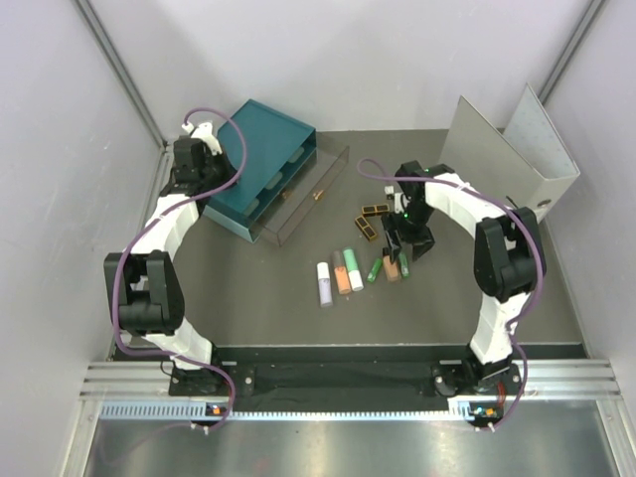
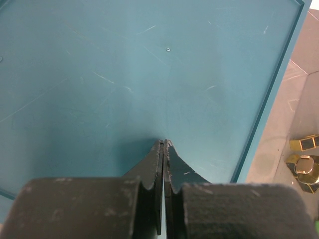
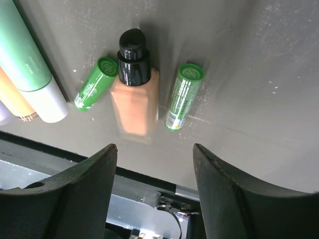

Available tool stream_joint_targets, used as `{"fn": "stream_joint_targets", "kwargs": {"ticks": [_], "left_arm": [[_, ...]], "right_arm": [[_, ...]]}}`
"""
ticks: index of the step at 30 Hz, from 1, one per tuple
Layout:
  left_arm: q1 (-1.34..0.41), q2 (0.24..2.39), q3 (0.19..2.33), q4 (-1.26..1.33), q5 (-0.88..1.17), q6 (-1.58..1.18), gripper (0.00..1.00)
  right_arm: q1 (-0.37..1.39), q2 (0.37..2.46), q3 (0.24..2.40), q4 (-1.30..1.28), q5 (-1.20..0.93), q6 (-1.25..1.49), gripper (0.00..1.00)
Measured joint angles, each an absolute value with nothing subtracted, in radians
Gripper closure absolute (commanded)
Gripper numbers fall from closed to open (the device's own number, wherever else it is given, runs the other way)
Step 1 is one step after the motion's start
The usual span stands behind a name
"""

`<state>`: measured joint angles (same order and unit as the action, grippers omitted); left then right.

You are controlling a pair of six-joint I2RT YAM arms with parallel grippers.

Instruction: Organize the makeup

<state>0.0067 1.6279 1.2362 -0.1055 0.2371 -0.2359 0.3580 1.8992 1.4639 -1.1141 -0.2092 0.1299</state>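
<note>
The makeup lies mid-table: a white tube (image 1: pixel 324 283), a peach-orange tube (image 1: pixel 342 275), a pale green tube (image 1: pixel 353 270), a bright green tube (image 1: pixel 375 268), and black-and-gold cases (image 1: pixel 369 230), (image 1: pixel 376 210). My right gripper (image 1: pixel 408 248) is open and empty just above a peach bottle with a black cap (image 3: pixel 133 94). That bottle lies between two bright green tubes (image 3: pixel 92 83), (image 3: pixel 184 96) in the right wrist view. My left gripper (image 2: pixel 164 143) is shut and empty, resting over the teal drawer box (image 2: pixel 149 74) at the back left.
The teal drawer box (image 1: pixel 260 169) has a clear drawer (image 1: pixel 306 199) pulled out toward the makeup. A large grey binder (image 1: pixel 512 149) stands open at the back right. White walls enclose the table on three sides.
</note>
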Motion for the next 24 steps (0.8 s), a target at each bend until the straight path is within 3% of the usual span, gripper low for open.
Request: {"fn": "stream_joint_targets", "kwargs": {"ticks": [17,21,24], "left_arm": [[0.010,1.632,1.236,-0.105,0.251,-0.233,1.00],[0.010,1.632,1.236,-0.106,0.251,-0.227,1.00],[0.010,1.632,1.236,-0.106,0.252,-0.215,1.00]], "right_arm": [[0.478,1.967,1.490,-1.098,-0.159,0.089,0.43],[0.483,2.007,1.494,-1.099,-0.130,0.088,0.52],[0.492,2.031,1.494,-1.098,-0.112,0.090,0.67]]}}
